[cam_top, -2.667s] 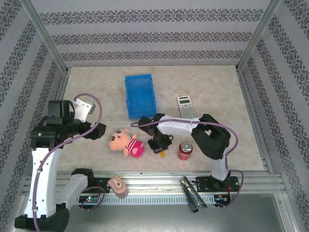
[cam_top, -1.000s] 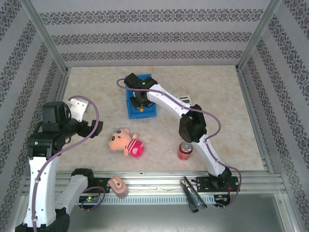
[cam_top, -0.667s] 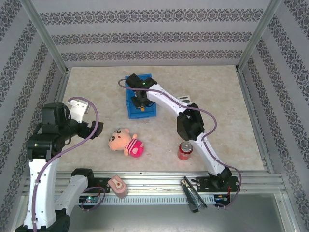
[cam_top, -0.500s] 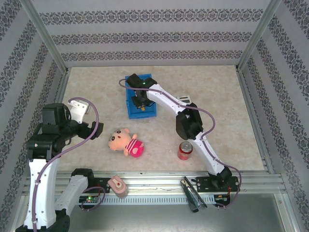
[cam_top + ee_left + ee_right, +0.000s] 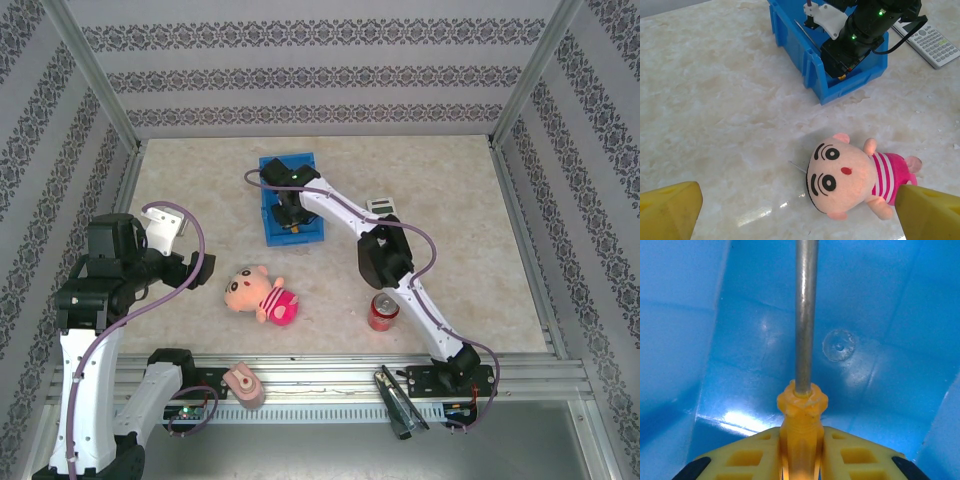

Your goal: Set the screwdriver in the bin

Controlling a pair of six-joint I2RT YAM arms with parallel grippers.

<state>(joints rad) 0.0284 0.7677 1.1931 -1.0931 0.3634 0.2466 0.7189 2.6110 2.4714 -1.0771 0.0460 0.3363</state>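
Observation:
The bright blue bin point(image 5: 283, 166) stands at the table's far middle. My right gripper point(image 5: 288, 214) is lowered inside it, shut on the screwdriver's orange-yellow handle point(image 5: 802, 412). The slim metal shaft point(image 5: 806, 310) points away from the jaws, over the bin's floor point(image 5: 880, 315). In the left wrist view the right gripper point(image 5: 850, 47) sits within the bin's near wall point(image 5: 812, 67). My left gripper point(image 5: 165, 226) hangs open at the left, well apart from the bin; its yellow fingers point(image 5: 667, 212) frame bare table and the plush toy.
A pink plush doll point(image 5: 262, 293) point(image 5: 855, 175) lies in front of the bin. A red soda can point(image 5: 383, 312) stands at the right front. A grey calculator point(image 5: 381, 206) point(image 5: 930, 42) lies right of the bin. Small objects point(image 5: 243, 385) rest on the front rail.
My right arm carried the screwdriver from beside the soda can to the bin, then sank lower into it. The left arm pulled back a little.

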